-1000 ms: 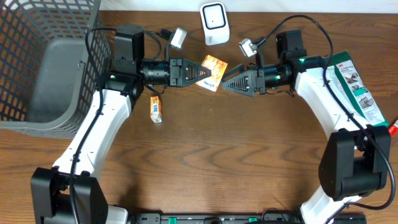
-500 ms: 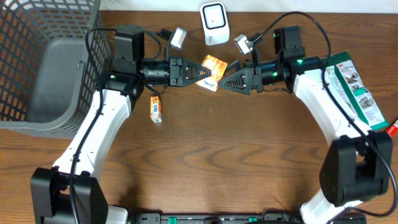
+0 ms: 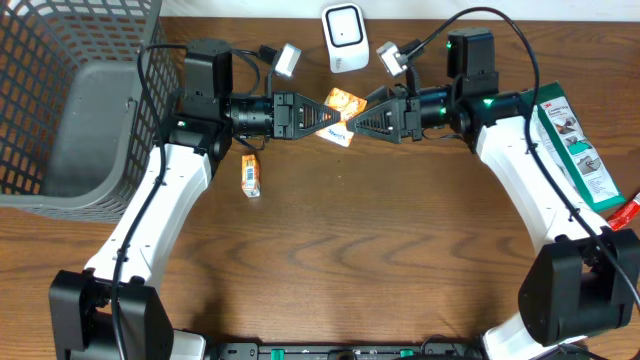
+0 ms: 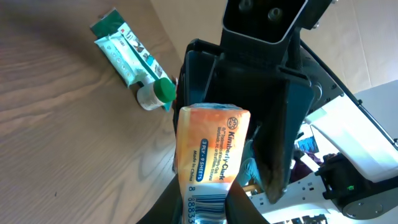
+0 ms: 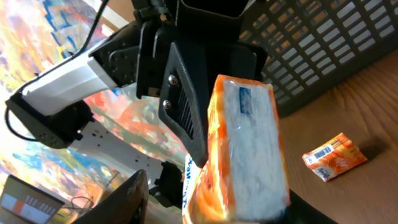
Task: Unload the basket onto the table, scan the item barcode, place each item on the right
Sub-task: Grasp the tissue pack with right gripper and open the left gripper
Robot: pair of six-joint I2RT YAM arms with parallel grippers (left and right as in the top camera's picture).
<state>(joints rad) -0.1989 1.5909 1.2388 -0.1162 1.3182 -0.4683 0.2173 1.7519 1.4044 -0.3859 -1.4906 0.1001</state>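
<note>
- Sachet [image 3: 250,174]: small, orange and white, crinkled foil, flat on the wood-grain table [image 3: 380,260], just in front of the left arm.
- Left gripper [image 3: 316,114]: clenched on one end of the pack [image 3: 340,103], holding it in the air above the table.
- Pack: soft plastic-wrapped tissue block, orange with blue print. White tissue shows through one face in the right wrist view [image 5: 249,143].
- In the left wrist view the pack [image 4: 210,146] rises straight out from between the fingers. A barcode [image 4: 205,204] sits at its gripped end.
- Right gripper [image 3: 352,122]: black and wedge-shaped, pointing at the left gripper, with its tips at the pack's free end.
- The right jaws stand part open with the pack between them. One finger [image 5: 132,198] shows at the pack's side, and the jaws do not pinch it yet.
- Green box [image 3: 572,140]: flat printed carton lying beside the right arm, at the table's right edge.
- Basket [image 3: 40,60]: grey plastic lattice with a grey smooth floor, at the far left.
- Scanner [image 3: 343,25]: white rounded plastic shell at the far edge, just behind the pack and apart from it.
</note>
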